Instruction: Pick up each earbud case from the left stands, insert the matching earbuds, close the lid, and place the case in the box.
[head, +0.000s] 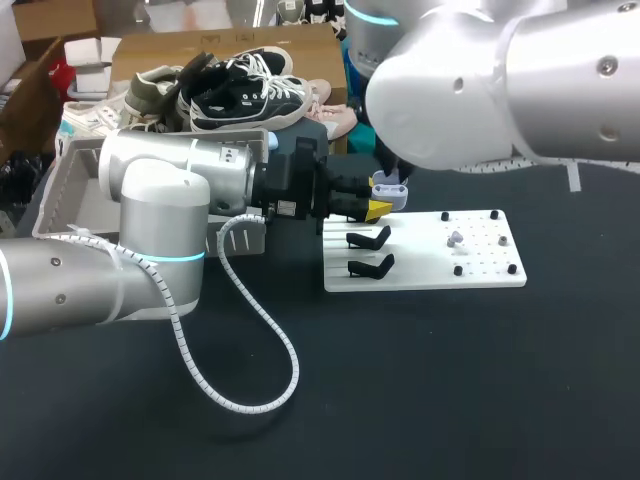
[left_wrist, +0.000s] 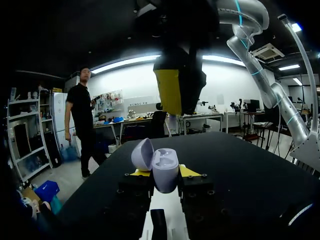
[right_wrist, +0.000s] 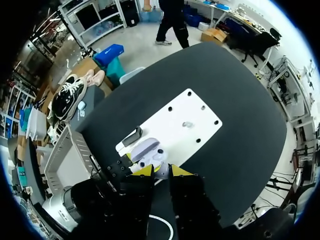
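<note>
The open lavender earbud case (left_wrist: 161, 162) is clamped from both sides between the yellow tips of the left gripper (left_wrist: 164, 172), its lid tipped back, held over the far edge of the white board (head: 485, 268). The right gripper (right_wrist: 161, 171) hangs just above the case, fingers narrowly apart and holding an earbud. Two bare black stands (head: 370, 239) occupy the board's left end, one small earbud (head: 455, 238) stands near the board's middle, and the grey box (head: 50, 200) sits left of the board, behind the left arm.

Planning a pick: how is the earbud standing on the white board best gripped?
Probably from straight above, pinching the earbud across its small body: it stands in a small holder on the flat white board, with bare surface all around it.
</note>
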